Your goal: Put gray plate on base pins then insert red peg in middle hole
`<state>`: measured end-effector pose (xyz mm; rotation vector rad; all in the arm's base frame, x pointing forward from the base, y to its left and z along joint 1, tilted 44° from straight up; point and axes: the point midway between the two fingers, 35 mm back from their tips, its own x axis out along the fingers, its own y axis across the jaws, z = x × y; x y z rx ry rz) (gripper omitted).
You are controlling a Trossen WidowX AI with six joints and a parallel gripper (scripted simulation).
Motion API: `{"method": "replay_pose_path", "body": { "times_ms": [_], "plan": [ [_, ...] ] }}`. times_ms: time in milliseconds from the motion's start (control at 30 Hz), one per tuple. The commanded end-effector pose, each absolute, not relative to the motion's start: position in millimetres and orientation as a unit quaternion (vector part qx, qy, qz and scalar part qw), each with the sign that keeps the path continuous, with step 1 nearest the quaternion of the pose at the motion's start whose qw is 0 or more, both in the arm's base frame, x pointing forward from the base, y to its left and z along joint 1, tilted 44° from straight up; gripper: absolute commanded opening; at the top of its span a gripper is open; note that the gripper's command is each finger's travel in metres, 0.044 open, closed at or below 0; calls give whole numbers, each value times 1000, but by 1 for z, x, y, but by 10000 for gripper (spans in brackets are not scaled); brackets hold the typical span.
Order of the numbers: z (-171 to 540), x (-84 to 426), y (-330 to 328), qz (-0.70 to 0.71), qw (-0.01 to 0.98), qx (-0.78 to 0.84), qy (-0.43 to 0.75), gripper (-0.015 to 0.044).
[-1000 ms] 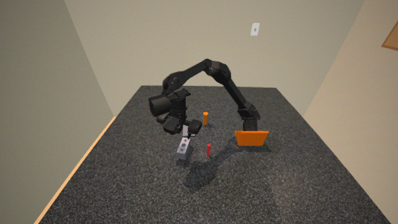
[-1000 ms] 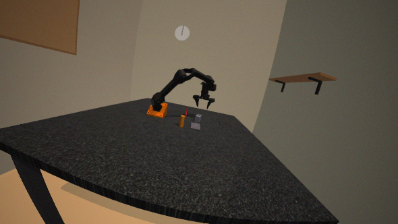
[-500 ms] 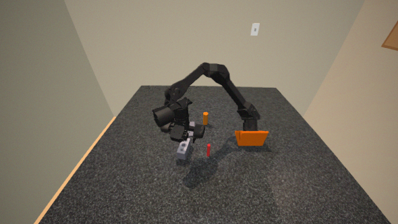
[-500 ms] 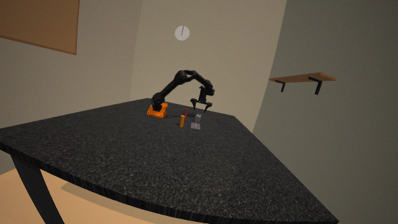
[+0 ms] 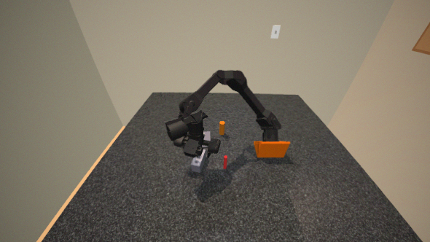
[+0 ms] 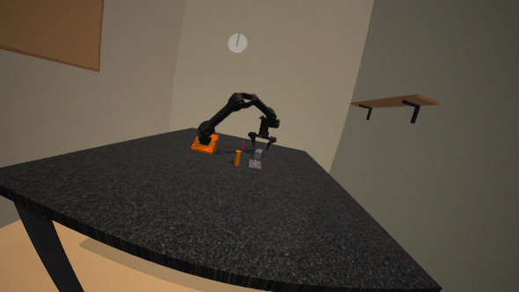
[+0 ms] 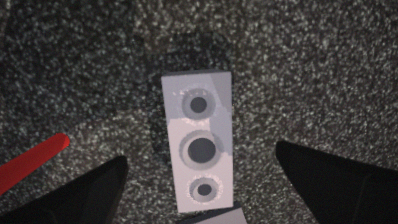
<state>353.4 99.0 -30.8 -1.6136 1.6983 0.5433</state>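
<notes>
The gray plate (image 5: 197,166) (image 6: 259,153) (image 7: 223,172), a block with three holes in a row, lies on the table beside the base, holes up. My gripper (image 6: 261,148) (image 7: 203,155) is open and empty above the plate, with one finger on each side of it in the wrist view. In the top view the arm hides part of the plate and the fingertips. The gray base (image 5: 207,135) (image 6: 259,165) (image 7: 225,218) is flat and mostly hidden or cut off; its pins are not clear. The red peg (image 5: 225,162) (image 6: 243,147) (image 7: 32,160) stands upright on the table, off to one side of the plate.
An orange cylinder (image 5: 221,128) (image 6: 237,158) stands upright near the gray base. The arm's orange mount (image 5: 271,149) (image 6: 212,145) is on the same side of the plate as the red peg, farther off. The dark speckled table (image 5: 255,204) (image 6: 176,198) bears everything.
</notes>
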Motion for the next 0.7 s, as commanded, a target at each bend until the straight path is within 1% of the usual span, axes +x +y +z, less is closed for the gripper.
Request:
{"method": "replay_pose_path", "body": {
  "times_ms": [0,667],
  "plan": [
    [-37,354,93,210,356,-627,660,440],
    [-60,355,70,209,356,-627,660,440]
  ]
}}
